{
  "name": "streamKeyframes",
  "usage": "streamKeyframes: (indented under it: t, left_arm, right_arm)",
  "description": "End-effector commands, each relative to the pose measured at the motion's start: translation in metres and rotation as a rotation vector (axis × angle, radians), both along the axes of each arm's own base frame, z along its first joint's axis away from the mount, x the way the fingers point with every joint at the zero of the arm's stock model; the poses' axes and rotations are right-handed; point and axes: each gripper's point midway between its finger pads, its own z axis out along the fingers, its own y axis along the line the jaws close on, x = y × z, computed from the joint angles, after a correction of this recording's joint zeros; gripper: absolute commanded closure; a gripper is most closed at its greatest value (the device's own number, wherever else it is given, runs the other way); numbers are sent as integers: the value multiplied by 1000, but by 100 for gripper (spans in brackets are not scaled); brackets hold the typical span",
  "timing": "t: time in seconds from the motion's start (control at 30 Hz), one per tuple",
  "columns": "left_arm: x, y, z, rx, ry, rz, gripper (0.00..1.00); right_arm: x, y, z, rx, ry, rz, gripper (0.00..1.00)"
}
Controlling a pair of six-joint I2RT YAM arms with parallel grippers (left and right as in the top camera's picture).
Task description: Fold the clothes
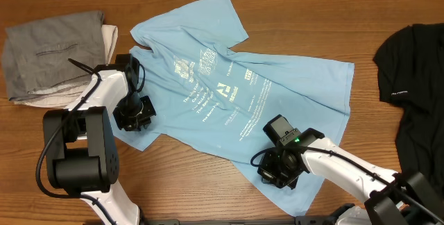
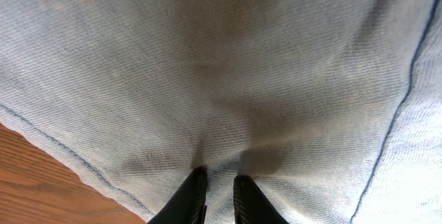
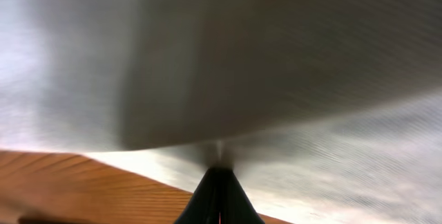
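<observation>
Blue T-shirt [image 1: 277,79] | left jaws part open at its edge | right jaws clamped on its edge

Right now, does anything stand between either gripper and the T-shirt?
Nothing visible. The left gripper rests part open on the T-shirt at its left edge, the right gripper pinches it at its near edge. The grey clothes and black garment lie off to the sides, apart from it.
</observation>
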Motion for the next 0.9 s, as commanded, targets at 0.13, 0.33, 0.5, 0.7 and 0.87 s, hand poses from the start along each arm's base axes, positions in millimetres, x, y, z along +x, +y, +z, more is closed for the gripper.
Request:
streamKeyframes:
  t: [0.13,0.33,0.5,0.7,0.87]
  left_arm:
    - [-30,10,-37,47,122,24,82]
    - [-29,10,-37,47,121,23,82]
    - [-30,10,-37,47,122,23,82]
    - [-32,10,-36,45,134,19,88]
    - [-29,10,-26,37,147,-8,93]
  right_arm:
    - [-12,-21,-6,-138,64,-99,96]
    - [-24,-30,-8,-177,113,-117,96]
    - [-42,-43,-4,-235,186,-113,96]
    - [-50,-48,-1,-256,221,-105,96]
    - [-46,-40,4,-216,214,-81,96]
